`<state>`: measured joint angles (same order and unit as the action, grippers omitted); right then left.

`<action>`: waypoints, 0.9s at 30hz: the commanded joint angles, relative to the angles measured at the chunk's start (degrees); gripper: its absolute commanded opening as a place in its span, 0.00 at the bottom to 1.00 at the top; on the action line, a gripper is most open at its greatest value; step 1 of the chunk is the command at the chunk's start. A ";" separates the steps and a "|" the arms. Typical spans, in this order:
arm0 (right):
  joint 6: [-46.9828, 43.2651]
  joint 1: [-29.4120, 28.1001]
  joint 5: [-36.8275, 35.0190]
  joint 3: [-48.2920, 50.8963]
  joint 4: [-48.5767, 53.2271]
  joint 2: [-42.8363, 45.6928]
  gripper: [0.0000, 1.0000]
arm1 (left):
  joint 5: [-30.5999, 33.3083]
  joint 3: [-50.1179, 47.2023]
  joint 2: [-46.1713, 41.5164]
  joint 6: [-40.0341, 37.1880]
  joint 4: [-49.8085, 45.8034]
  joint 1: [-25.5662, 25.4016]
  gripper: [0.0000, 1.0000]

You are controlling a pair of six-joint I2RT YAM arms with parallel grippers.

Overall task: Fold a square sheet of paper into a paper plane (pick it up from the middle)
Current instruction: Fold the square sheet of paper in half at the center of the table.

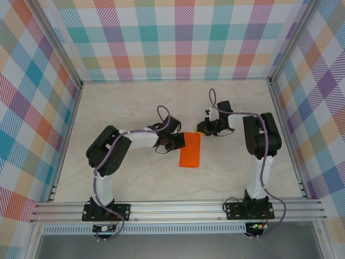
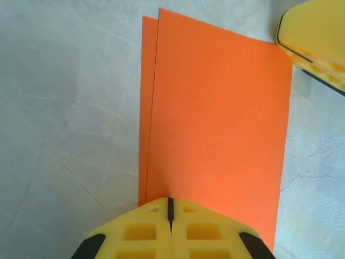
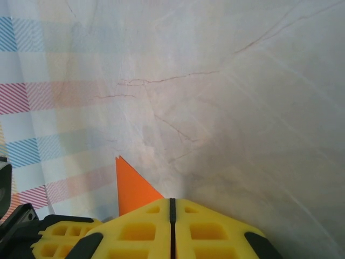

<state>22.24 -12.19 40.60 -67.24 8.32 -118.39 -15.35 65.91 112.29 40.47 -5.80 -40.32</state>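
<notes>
We see the square sheet of paper (image 1: 190,150) folded to a narrow rectangle (two layers, a little offset), flat on the surface (image 1: 124,102), stretching ahead of the left gripper (image 2: 170,208), jaws closed, tip on its edge, right gripper (image 3: 172,204) closed too, orange corner just left of its tip

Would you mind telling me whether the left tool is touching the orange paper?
Cannot tell. In the left wrist view the shut left tool overlaps the near edge of the orange paper, but pressing or hovering looks alike; the top view is too coarse.
</notes>
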 commanded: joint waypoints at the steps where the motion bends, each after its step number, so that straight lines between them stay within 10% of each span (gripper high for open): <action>1: 0.55 -0.04 -2.30 1.48 0.25 -1.60 0.08 | 2.79 -1.23 3.35 -1.33 -7.20 -0.74 0.00; 27: -5.01 -1.67 -8.83 -2.62 13.55 -0.36 0.11 | 2.70 -1.14 3.14 -1.36 -7.10 -0.73 0.00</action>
<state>19.44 -12.62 36.77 -68.29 17.52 -116.62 -15.35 65.95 112.31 40.40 -5.85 -40.32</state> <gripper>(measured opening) 0.112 0.045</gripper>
